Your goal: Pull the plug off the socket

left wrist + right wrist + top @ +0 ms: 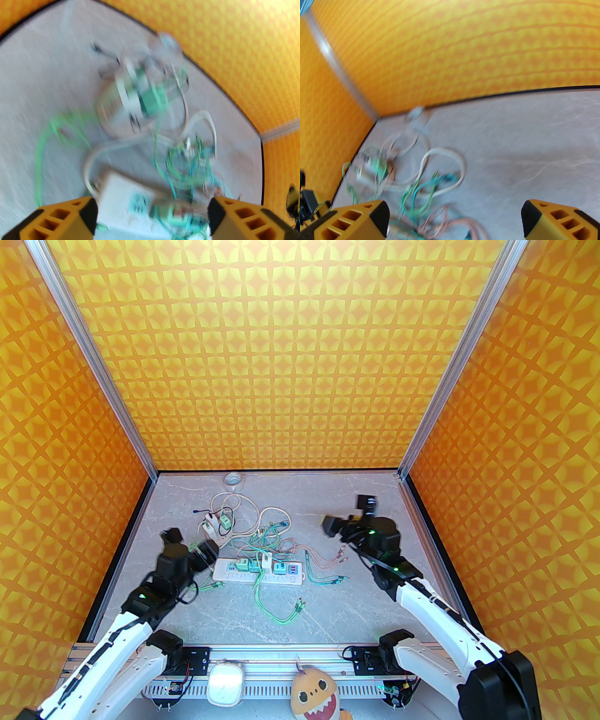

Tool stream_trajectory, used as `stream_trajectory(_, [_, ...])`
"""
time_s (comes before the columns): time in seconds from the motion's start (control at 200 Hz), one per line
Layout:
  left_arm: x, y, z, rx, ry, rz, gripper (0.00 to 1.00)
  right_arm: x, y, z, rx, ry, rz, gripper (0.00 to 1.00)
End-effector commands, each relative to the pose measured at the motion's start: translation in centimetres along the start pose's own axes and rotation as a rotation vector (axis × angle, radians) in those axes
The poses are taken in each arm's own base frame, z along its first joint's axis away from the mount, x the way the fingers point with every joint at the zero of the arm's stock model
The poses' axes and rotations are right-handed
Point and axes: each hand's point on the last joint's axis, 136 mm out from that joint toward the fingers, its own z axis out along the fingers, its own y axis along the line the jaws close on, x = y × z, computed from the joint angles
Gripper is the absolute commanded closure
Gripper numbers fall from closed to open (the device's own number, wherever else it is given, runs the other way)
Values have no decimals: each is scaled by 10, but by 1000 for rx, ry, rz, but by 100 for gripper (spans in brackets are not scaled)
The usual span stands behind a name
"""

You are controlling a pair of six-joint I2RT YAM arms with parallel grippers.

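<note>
White-shelled arms point(436, 610), black joints point(171, 563), orange ribbed fingers point(58, 218).

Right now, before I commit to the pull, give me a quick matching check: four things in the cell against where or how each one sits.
Things:
1. power strip
2. tape roll
3. right gripper
4. shark plush

Places or states:
A. by the back wall
B. at the near rail
C. mid-table, with plugs in it
D. open, to the right of the cable tangle

Pairs: 1-C, 2-A, 3-D, 4-B
</note>
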Motion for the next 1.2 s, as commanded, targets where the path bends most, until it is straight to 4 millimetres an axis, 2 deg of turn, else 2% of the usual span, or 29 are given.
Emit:
stream_trajectory(0.0, [30, 10, 9, -55, 54, -74, 35, 26, 16, 4, -21, 113, -105, 1])
stream_trajectory(0.105, [47, 15, 21, -97, 92, -64, 46, 47, 31, 11, -52, 172, -155, 1])
stream_trajectory(0.165, [54, 20, 29, -123, 107, -59, 59, 60, 32, 16, -48, 210, -158, 2])
stream_trajectory(0.335, [65, 28, 44, -153, 123, -66, 65, 87, 38, 28, -76, 306, -161, 2])
stream_trajectory(0.36, [66, 30, 45, -157, 124, -65, 66, 92, 37, 29, -77, 323, -158, 8])
stream_trajectory(0.515, [75, 37, 58, -190, 142, -62, 70, 116, 36, 41, -90, 423, -153, 58])
stream_trajectory(0.555, [77, 39, 62, -205, 148, -54, 74, 122, 35, 44, -83, 438, -152, 71])
stream_trajectory(0.6, [82, 43, 68, -232, 163, -42, 78, 127, 33, 47, -75, 457, -151, 80])
stream_trajectory(0.67, [85, 44, 74, -251, 173, -37, 79, 136, 30, 53, -60, 487, -148, 92])
stream_trajectory(0.705, [86, 45, 76, -259, 177, -36, 86, 140, 30, 57, -57, 503, -149, 97])
stream_trajectory(0.755, [88, 46, 79, -271, 183, -34, 89, 146, 27, 62, -40, 524, -150, 100])
stream_trajectory(0.975, [89, 42, 89, -267, 183, -22, 88, 169, 16, 84, 6, 597, -146, 100])
stream_trajectory(1.085, [85, 32, 97, -259, 182, 2, 86, 175, 10, 83, 39, 613, -139, 100])
stream_trajectory(1.195, [83, 21, 109, -250, 182, 19, 86, 170, 3, 75, 80, 591, -138, 100])
